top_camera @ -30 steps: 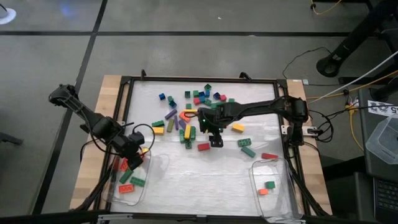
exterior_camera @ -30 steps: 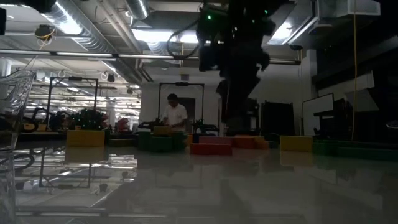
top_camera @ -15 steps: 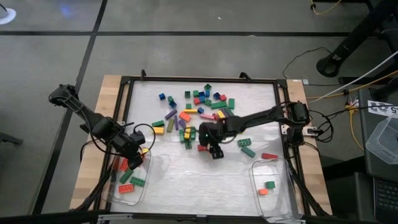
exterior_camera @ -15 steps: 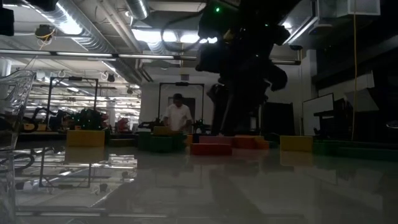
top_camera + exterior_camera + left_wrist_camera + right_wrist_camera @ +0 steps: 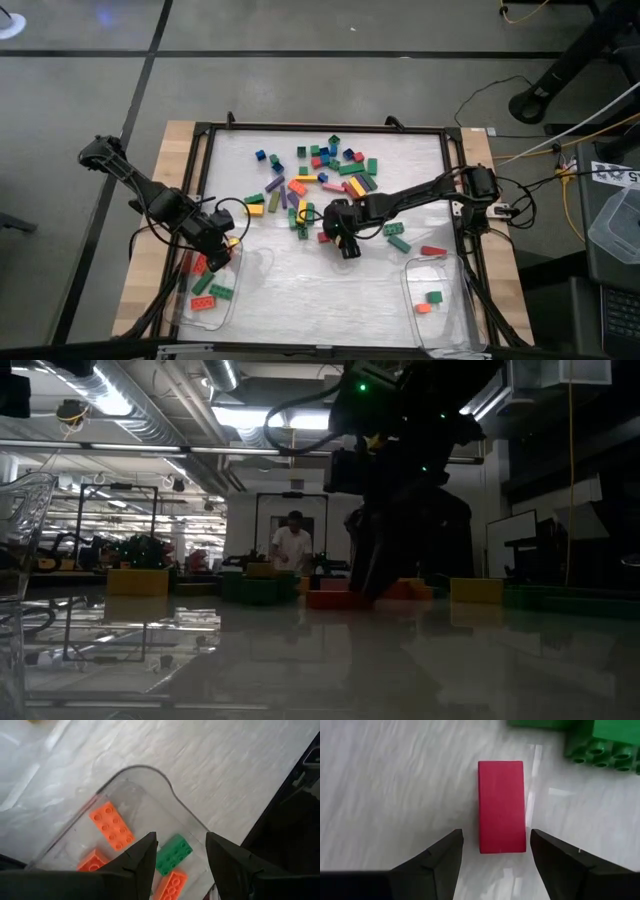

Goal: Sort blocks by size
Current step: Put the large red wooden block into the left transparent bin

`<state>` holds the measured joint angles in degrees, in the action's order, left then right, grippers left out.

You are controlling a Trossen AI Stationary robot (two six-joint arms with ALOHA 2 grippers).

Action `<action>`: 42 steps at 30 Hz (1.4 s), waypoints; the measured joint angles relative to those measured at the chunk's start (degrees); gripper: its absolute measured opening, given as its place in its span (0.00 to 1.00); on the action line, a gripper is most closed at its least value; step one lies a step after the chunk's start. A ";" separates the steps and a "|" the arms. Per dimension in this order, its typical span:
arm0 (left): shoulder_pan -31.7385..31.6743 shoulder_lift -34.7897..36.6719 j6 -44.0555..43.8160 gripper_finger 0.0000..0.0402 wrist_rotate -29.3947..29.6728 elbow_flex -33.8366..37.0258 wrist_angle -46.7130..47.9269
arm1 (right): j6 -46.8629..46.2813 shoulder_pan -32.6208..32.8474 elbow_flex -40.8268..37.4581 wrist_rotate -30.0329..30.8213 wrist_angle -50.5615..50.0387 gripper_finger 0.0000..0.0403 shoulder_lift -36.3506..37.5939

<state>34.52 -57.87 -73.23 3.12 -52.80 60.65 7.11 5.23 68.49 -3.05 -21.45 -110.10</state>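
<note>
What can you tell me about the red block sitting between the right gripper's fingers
The red block is a long rectangular brick of smooth, matte plastic, showing a plain face with no studs visible. It lies flat on the pale table, lengthwise between the open fingers of the right gripper, which do not touch it. Green blocks lie just beyond it, apart from it.

A red block (image 5: pixel 501 806) lies flat on a pale, streaky table top (image 5: pixel 390 785), straight ahead of the right gripper (image 5: pixel 495 851), whose two dark fingers (image 5: pixel 436 860) stand apart. Green blocks (image 5: pixel 600 742) sit just beyond it.
</note>
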 joint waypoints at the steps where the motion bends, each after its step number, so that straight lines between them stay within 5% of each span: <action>1: 0.00 0.00 0.00 0.39 0.81 0.00 -0.15 | -0.08 0.00 -0.22 0.00 0.51 0.57 0.00; 12: 0.00 0.00 4.33 0.39 9.00 0.04 -4.07 | -1.28 0.00 -1.43 0.01 3.97 0.32 -2.23; 20: -0.02 0.00 15.51 0.39 19.79 0.04 -14.92 | -1.28 0.00 1.53 -0.07 1.97 0.37 -2.88; 25: -0.81 0.00 14.11 0.39 25.90 0.04 -19.43 | -0.89 0.00 7.29 0.87 0.92 0.36 -3.08; 42: -6.60 0.00 1.33 0.39 26.53 0.04 -20.27 | 5.58 0.00 21.32 7.17 6.22 0.34 -2.97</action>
<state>27.92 -57.87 -71.90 29.65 -52.75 40.38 12.69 5.23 89.81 4.12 -15.24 -113.08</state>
